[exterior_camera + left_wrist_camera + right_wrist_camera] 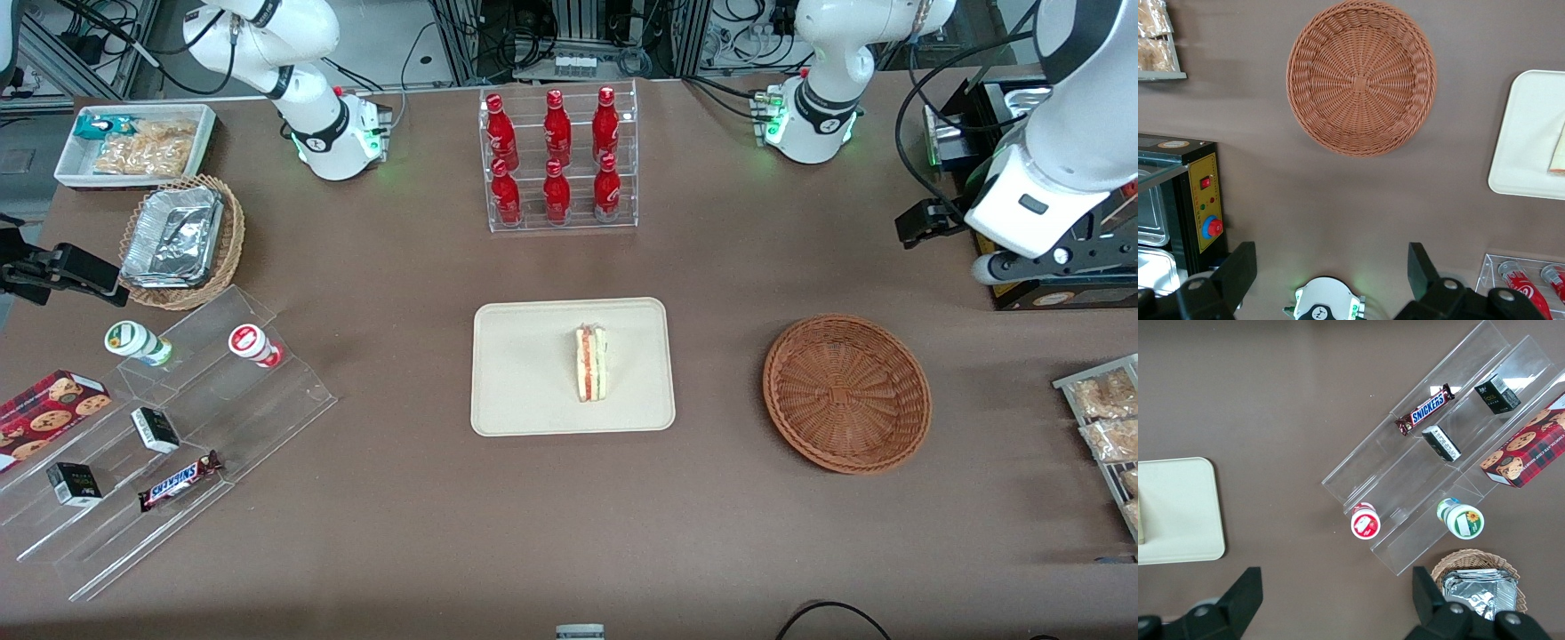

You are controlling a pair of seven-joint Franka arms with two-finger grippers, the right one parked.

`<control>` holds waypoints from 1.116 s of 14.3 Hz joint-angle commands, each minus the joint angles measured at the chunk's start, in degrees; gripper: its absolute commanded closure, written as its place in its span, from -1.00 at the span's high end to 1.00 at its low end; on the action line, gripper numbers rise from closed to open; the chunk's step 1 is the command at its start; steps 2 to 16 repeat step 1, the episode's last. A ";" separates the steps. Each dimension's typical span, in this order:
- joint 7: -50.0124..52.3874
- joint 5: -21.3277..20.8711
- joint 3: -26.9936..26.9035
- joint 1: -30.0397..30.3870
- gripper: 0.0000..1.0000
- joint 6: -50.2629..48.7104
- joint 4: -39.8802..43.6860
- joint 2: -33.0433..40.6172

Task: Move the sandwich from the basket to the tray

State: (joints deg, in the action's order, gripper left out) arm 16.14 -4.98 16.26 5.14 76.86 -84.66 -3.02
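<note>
Left arm: raised high at the working arm's end of the table, its white forearm angled down toward the tabletop.
Gripper (1331,267): black, two-fingered, held in the air above bare brown table between its own arm's base and the basket; fingers (1238,267) spread wide apart, nothing between them.
Sandwich (590,362): triangular wedge of pale bread, red and green filling stripes along its edge, lying on the tray near its middle.
Tray (516,373): flat cream-beige rectangle, rounded corners, low rim, smooth matte surface.
Basket (846,391): round, shallow, reddish-brown woven wicker with strands radiating from its centre; holds nothing; sits beside the tray, toward the working arm's end.
Bottle rack (558,160): clear acrylic tiers holding six red bottles, farther from the front camera than the tray.
Toaster oven (1201,200): black with a yellow panel and a red button, near the gripper.
</note>
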 commanded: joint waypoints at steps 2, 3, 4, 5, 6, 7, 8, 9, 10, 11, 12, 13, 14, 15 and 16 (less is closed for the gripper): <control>-0.75 0.59 0.35 0.48 1.00 -1.36 1.42 -0.58; -0.75 0.59 0.35 0.48 1.00 -1.36 1.42 -0.58; -0.75 0.59 0.35 0.48 1.00 -1.36 1.42 -0.58; -0.75 0.59 0.35 0.48 1.00 -1.36 1.42 -0.58; -0.75 0.59 0.35 0.48 1.00 -1.36 1.42 -0.58; -0.75 0.59 0.35 0.48 1.00 -1.36 1.42 -0.58; -0.75 0.59 0.35 0.48 1.00 -1.36 1.42 -0.58; -0.75 0.59 0.35 0.48 1.00 -1.36 1.42 -0.58; -0.75 0.59 0.35 0.48 1.00 -1.36 1.42 -0.58; -0.75 0.59 0.35 0.48 1.00 -1.36 1.42 -0.58; -0.75 0.59 0.35 0.48 1.00 -1.36 1.42 -0.58; -0.75 0.59 0.35 0.48 1.00 -1.36 1.42 -0.58; -0.75 0.59 0.35 0.48 1.00 -1.36 1.42 -0.58; -0.75 0.59 0.35 0.48 1.00 -1.36 1.42 -0.58; -0.75 0.59 0.35 0.48 1.00 -1.36 1.42 -0.58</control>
